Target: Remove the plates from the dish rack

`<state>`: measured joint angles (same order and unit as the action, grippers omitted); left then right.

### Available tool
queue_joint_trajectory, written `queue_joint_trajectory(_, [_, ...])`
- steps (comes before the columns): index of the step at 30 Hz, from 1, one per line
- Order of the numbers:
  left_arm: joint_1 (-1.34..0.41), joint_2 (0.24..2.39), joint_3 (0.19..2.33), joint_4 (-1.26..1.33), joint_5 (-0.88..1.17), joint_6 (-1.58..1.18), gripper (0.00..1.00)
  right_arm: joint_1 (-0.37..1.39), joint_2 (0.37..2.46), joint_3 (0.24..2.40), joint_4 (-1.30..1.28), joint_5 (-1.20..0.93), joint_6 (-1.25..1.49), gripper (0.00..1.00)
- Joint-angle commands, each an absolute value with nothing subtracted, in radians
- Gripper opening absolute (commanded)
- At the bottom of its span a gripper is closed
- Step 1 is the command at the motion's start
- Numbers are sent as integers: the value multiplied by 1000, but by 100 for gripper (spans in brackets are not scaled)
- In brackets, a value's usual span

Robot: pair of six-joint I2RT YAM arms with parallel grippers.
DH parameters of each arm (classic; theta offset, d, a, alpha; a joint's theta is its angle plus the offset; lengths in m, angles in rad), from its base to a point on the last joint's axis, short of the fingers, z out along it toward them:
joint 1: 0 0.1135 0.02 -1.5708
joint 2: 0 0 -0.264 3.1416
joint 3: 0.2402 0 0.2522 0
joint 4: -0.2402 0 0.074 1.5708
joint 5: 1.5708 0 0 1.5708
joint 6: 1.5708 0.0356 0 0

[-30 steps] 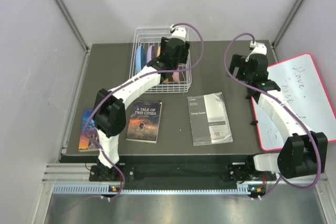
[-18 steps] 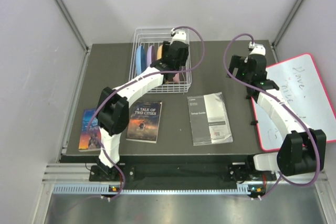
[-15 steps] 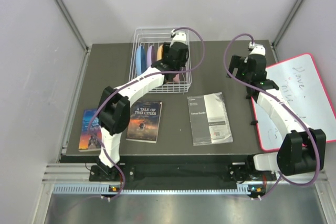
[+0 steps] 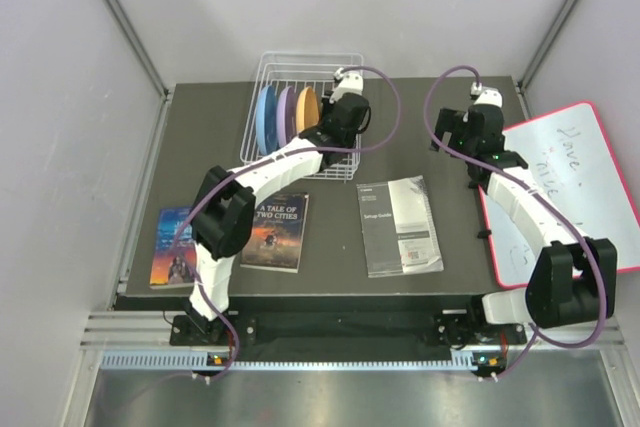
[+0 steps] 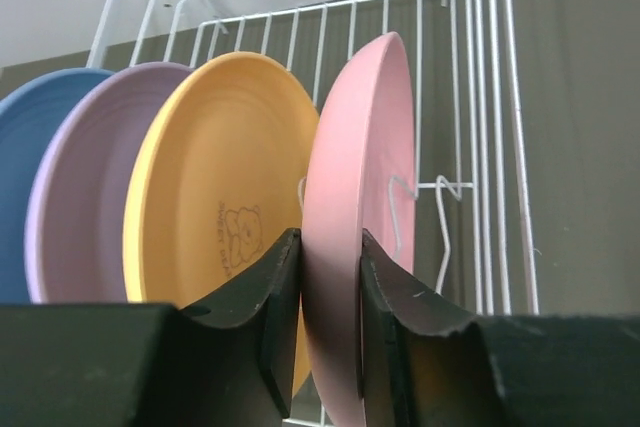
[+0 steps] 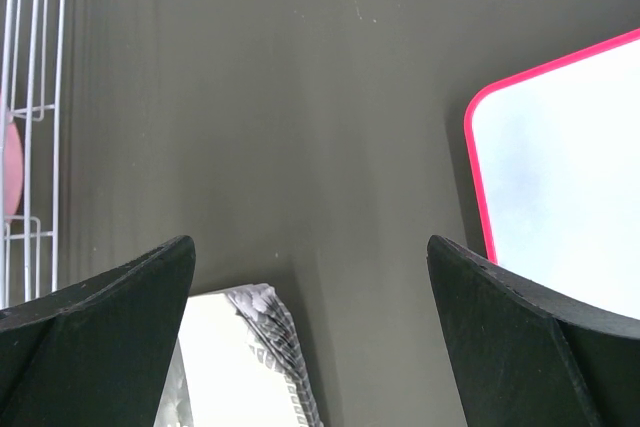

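Since a second ago, the left gripper [image 5: 330,292] has stayed at the 3 o'clock end of the dish rack [image 4: 300,65], and its fingers [image 5: 265,297] have closed in from wide apart. Now they pinch the edge of the pink plate [image 5: 360,147], one finger on each side of it. Close to the arm bases, two books [image 4: 275,232] lie at 7 o'clock on the table [image 4: 200,147], and a booklet [image 4: 398,225] lies near 5 o'clock. A whiteboard [image 4: 570,187] sits out at 3 o'clock. The right gripper [image 6: 310,327] hangs over bare table between the booklet and the whiteboard, with its fingers spread wide and nothing in them. Far back at 12 o'clock stands the rack, and all four plates are in it, standing on edge. Going from the pink one toward 9 o'clock come the orange plate [image 5: 220,177], the lilac plate [image 5: 90,177] and the blue plate [image 5: 30,127]. No plate is out yet, but the first one looks gripped and ready to lift. It should go straight up, because the orange plate is just beside it and could get bumped.
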<state>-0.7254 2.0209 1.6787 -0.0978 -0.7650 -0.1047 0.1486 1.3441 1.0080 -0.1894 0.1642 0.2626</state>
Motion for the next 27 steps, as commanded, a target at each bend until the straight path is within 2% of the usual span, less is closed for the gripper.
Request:
queue_joint_trajectory(1, [-755, 2049, 1669, 55, -914, -9, 6, 155, 1355, 1034, -193, 175, 278, 100])
queue_joint_trajectory(4, [-790, 2075, 1671, 154, -1030, 102, 0, 155, 1355, 1031, -193, 173, 279, 100])
queue_joint_trajectory(7, [-807, 2101, 1669, 260, -1145, 228, 0, 155, 1358, 1031, -190, 164, 279, 99])
queue_joint_trajectory(11, [-818, 2138, 1701, 525, -1248, 441, 0, 156, 1361, 1034, -192, 155, 278, 100])
queue_joint_trajectory(15, [-818, 2161, 1744, 744, -1284, 675, 0, 158, 1358, 1032, -190, 150, 278, 100])
queue_joint_trajectory(20, [-818, 2132, 1781, 759, -1276, 747, 0, 156, 1356, 1032, -187, 143, 276, 100])
queue_joint_trajectory(27, [-818, 2019, 1812, 525, -1211, 567, 0, 156, 1330, 1017, -155, 109, 279, 100])
